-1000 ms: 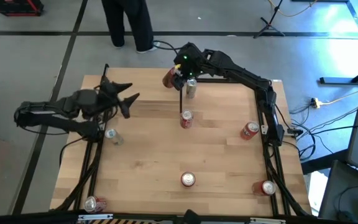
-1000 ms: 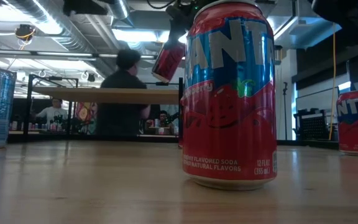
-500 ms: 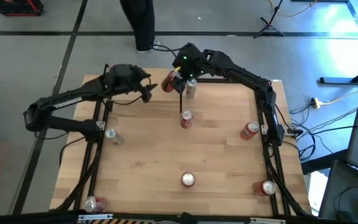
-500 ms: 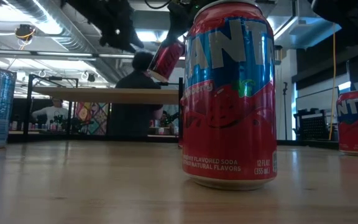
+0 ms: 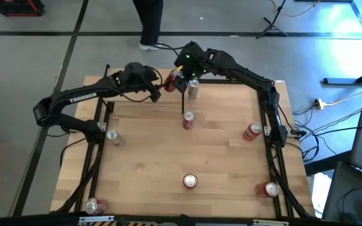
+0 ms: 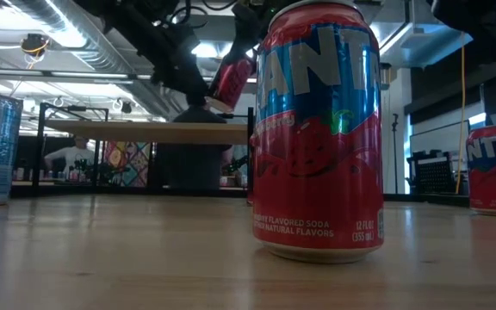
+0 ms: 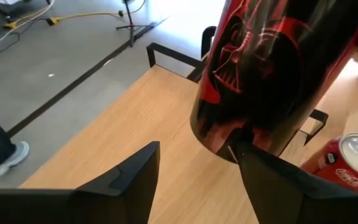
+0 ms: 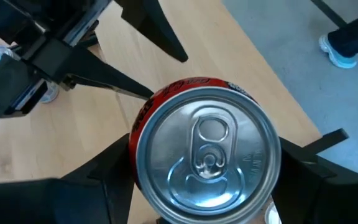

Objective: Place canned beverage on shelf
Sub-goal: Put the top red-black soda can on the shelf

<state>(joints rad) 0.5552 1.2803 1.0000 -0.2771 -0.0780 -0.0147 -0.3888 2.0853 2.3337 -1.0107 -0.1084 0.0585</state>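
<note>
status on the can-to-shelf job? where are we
Done: one can already appears to stand on the shelf. In hand: the right gripper holds a red can tilted above the shelf, and the open left gripper is right beside it. Left: setting it down, plus several cans on the table.

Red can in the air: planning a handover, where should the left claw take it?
Probably the free lower body of the can, from the left side: it hangs tilted, the right claw clamps its upper end, and the open left claw faces its bottom.
</note>
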